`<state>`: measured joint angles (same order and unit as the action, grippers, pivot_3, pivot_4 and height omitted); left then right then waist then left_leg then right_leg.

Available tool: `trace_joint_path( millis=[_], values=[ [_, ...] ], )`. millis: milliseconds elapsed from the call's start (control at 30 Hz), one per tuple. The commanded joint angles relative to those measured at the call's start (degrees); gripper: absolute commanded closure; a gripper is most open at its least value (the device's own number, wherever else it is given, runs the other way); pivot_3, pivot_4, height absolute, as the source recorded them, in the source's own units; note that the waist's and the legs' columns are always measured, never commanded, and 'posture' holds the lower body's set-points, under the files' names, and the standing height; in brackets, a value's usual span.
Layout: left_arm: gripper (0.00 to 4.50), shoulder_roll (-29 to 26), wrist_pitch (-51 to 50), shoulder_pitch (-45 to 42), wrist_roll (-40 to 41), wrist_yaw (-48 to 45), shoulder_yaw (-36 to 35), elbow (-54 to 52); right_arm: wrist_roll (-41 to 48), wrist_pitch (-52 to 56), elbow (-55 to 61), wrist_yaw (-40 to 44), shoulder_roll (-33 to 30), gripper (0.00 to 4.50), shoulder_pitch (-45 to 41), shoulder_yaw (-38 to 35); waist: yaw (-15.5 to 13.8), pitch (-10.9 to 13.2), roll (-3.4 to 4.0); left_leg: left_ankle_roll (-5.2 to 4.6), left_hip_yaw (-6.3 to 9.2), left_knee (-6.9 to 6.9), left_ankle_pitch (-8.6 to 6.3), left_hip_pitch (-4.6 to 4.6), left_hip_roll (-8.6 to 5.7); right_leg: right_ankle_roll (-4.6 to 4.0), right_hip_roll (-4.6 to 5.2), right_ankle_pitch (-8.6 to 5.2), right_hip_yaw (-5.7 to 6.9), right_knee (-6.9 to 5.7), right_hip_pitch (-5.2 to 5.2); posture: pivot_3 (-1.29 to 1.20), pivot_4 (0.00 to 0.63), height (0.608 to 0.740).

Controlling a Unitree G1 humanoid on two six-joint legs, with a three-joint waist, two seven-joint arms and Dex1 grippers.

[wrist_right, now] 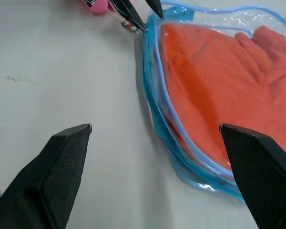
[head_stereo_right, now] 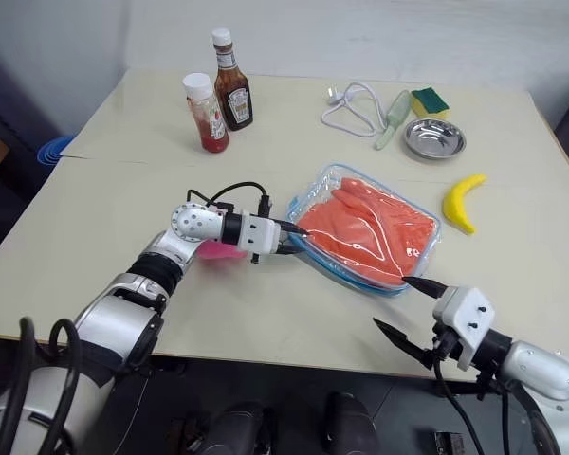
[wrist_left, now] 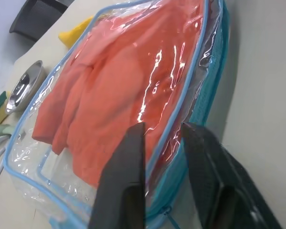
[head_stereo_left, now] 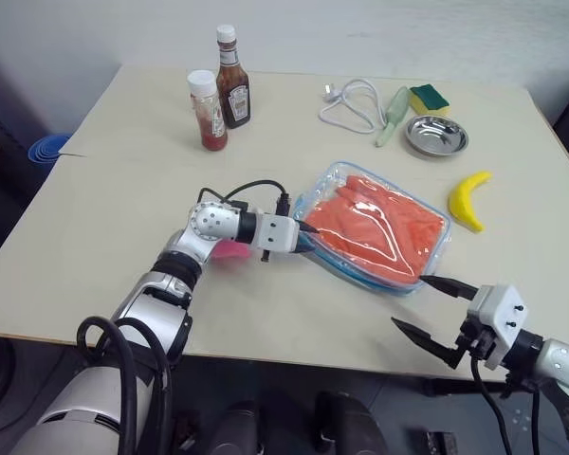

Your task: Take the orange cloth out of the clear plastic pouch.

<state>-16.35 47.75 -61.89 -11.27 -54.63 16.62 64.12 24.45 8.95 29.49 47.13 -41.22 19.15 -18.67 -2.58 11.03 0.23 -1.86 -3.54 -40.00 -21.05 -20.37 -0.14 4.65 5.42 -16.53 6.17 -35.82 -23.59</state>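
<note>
Left gripper [wrist_left: 163, 136] fingers nearly closed, narrow gap, straddling the blue-edged rim of the clear plastic pouch [head_stereo_left: 334, 180] at its corner nearest the ketchup bottles; cannot tell whether the edging is actually pinched or just sits between the tips. Right gripper [head_stereo_left: 434, 312] spread wide, holding nothing, hovering just off the pouch's near corner, apart from it.

Step in hand, by the look of it: securing the pouch at its end, opening not yet made. Orange cloth [head_stereo_left: 384, 227] fully inside, flat under the film, folds visible, filling most of the pouch. Zipper looks closed along the blue side; pull tab visible near the left gripper fingers. Something pink [head_stereo_left: 229, 252] on the table under the left wrist, beside the pouch's gripped end; cannot tell what.

Next move calls for: firm pinch on the rim to anchor, right gripper in to find the zipper or the mouth, slide it open, then reach in for the cloth. Slippery film, likely to drag across the table if not held.

Pouch lying flat, long axis diagonal, running from the gripped end away toward the banana [head_stereo_left: 468, 199]. Banana just beyond the pouch's far end; steel bowl [head_stereo_left: 436, 136] further behind the pouch
</note>
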Motion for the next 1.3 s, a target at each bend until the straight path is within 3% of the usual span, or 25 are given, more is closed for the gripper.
trace_joint_path(
  millis=[33, 300, 433, 600, 833, 1067, 1300],
  values=[
    [4.33, 0.84, 0.89, -1.73, -2.17, 3.89, 0.52, 1.19, 0.64, -0.53, 2.76, -0.31, 0.45, 0.0, 0.86, -2.0, -0.01, 0.0, 0.0, -0.01, 0.0, 0.0, 0.0, 0.0, 0.0, 0.0, 0.01, 0.0, 0.0, 0.0, 0.0, 0.0, 0.15, 0.74],
    [4.48, 2.18, -3.29, 0.35, 5.64, -3.16, -4.8, 0.19, 1.05, -0.13, 3.43, -0.45, 0.21, 0.0, 1.96, -3.04, 0.07, 0.01, -0.01, -0.03, 0.0, -0.01, -0.01, -0.01, 0.0, 0.0, 0.01, 0.0, 0.01, 0.0, 0.0, 0.0, 0.15, 0.74],
    [4.48, 1.38, -11.51, 1.9, 12.41, -10.1, -9.2, -2.79, 1.8, -0.29, 4.02, -0.35, 0.7, 0.0, 1.87, -3.21, 0.39, 0.01, -0.01, -0.03, 0.0, -0.02, 0.0, 0.01, 0.01, 0.0, 0.01, 0.0, 0.01, -0.03, 0.0, 0.0, 0.15, 0.74],
    [3.33, -5.12, -13.13, 5.12, 11.97, -14.12, -9.23, -5.79, 5.6, 1.4, 7.38, -4.03, 4.21, 0.0, 0.77, -3.31, 1.3, 0.01, -0.01, -0.02, 0.01, -0.01, 0.0, 0.04, 0.04, 0.0, 0.02, 0.0, -0.02, -0.04, 0.0, 0.0, 0.15, 0.74],
    [1.33, -3.21, -9.61, 4.19, 8.33, -9.83, -7.37, -3.64, 3.24, 2.57, 9.68, -6.71, 5.31, 0.0, 2.39, -1.79, 0.39, -0.02, -0.05, -0.08, 0.15, -0.07, -0.02, -0.02, -0.09, 0.02, 0.09, 0.01, -0.05, -0.05, 0.04, 0.0, 0.15, 0.74],
    [1.33, 0.67, -6.27, -1.75, -0.34, 2.1, -3.18, 2.51, 2.4, 3.0, 10.84, -7.36, 5.56, 0.0, 3.87, -1.33, -0.21, -0.04, -0.1, -0.2, -0.01, -0.06, -0.05, -0.03, -0.13, 0.17, 0.03, 0.09, -0.04, 0.04, 0.03, 0.0, 0.15, 0.74],
    [1.33, 3.4, -3.62, -4.23, -0.43, 3.28, -3.39, 5.2, 1.76, 2.83, 11.32, -7.45, 6.01, 0.0, 4.73, -1.08, 0.05, -0.04, -0.1, -0.22, -0.09, -0.05, -0.06, -0.03, -0.1, 0.2, 0.01, 0.11, -0.08, 0.08, 0.01, 0.0, 0.15, 0.74]
  ],
)
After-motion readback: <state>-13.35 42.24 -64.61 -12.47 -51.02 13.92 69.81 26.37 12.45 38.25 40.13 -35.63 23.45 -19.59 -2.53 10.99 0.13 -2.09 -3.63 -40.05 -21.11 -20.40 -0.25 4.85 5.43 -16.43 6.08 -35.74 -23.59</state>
